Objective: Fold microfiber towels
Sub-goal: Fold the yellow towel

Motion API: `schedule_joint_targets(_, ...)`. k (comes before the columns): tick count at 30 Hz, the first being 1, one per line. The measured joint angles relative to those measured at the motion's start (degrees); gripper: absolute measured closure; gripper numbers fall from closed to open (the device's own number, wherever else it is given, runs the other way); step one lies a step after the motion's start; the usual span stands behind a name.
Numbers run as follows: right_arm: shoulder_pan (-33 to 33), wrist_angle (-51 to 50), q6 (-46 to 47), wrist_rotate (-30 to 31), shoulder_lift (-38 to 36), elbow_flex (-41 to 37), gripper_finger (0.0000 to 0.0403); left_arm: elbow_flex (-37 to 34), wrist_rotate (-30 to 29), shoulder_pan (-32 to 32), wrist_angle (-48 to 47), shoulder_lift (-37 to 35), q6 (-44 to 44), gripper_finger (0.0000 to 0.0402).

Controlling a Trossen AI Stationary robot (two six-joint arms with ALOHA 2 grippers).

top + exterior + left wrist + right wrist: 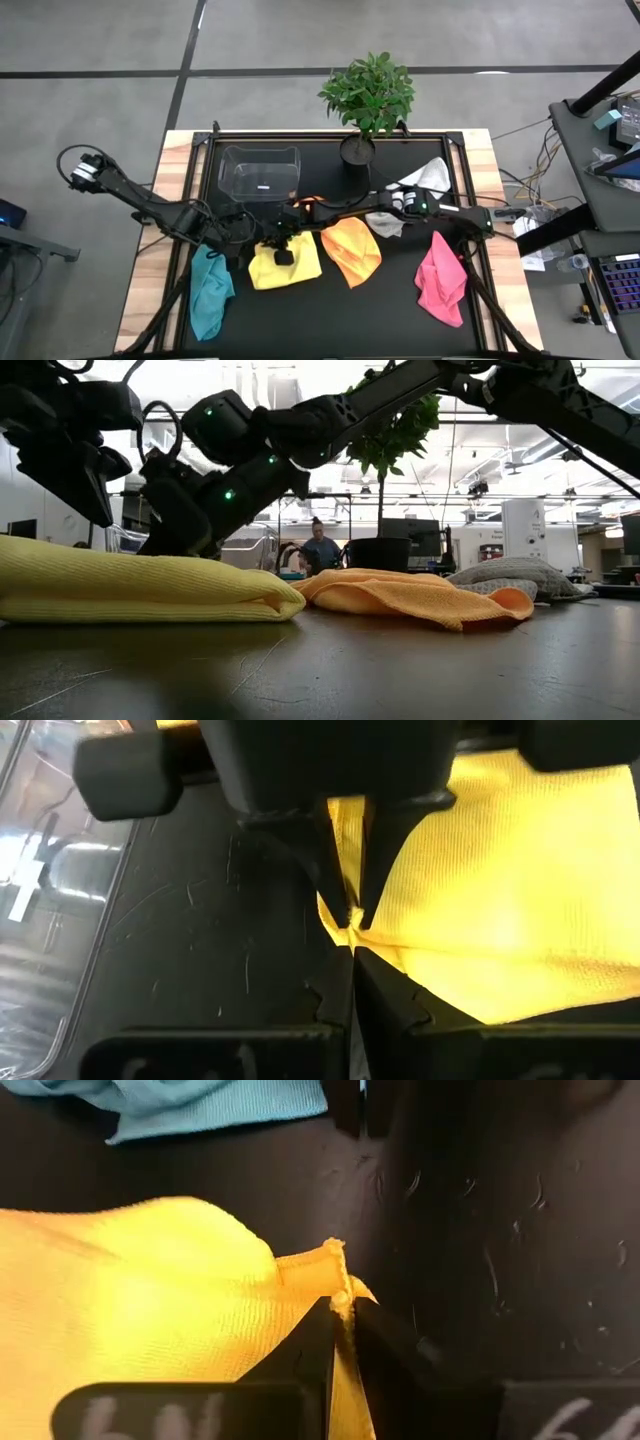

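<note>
The yellow towel point(290, 268) lies doubled over on the black table top, its rounded fold showing in the low view point(285, 600). My right gripper is down at its far left part. My left gripper point(353, 948) is shut on nothing, clear of the towel; it also shows in the high view point(262, 240). My right gripper point(341, 1312) is shut on the towel close beside it point(283, 250). The teal towel point(209, 292), orange towel point(352, 250), pink towel point(441, 280) and white-grey towel point(424, 180) lie bunched on the table. My left gripper hangs shut in the air near a corner of the yellow towel. The rest of the towel lies flat on the table beyond the fingers. My right gripper pinches a hemmed corner point(337, 1275) of the yellow towel between its two fingertips. The corner's tip stands up just past the fingers. The towel's body point(140, 1290) lies bulged on the table beside them.
A clear plastic box point(260, 172) stands at the far left of the table and a potted plant point(367, 95) at the far middle. The orange towel point(400, 595) lies just right of the yellow one. A person point(320, 548) shows in the room behind.
</note>
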Motion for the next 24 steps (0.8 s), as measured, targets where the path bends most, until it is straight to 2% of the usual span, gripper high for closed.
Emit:
schedule_joint_targets(9, 0.0, -0.5, -0.9, 0.1, -1.2, 0.0, 0.0370, 0.0, 0.0, 0.0, 0.1, 0.0, 0.0, 0.0402)
schedule_joint_targets(14, 0.0, -1.1, -2.1, 0.3, -1.2, 0.0, 0.0391, 0.0, 0.0, 0.0, 0.1, 0.0, 0.0, 0.0402)
schedule_joint_targets(19, 0.0, -1.5, -2.9, 1.0, -1.2, 0.0, 0.0394, 0.0, 0.0, 0.0, 0.1, 0.0, -0.1, 0.0402)
schedule_joint_targets(24, 0.6, -5.2, -5.1, 0.7, -2.9, -0.1, 0.0394, 0.0, 0.1, 0.0, 0.2, 0.0, -5.3, 0.0402)
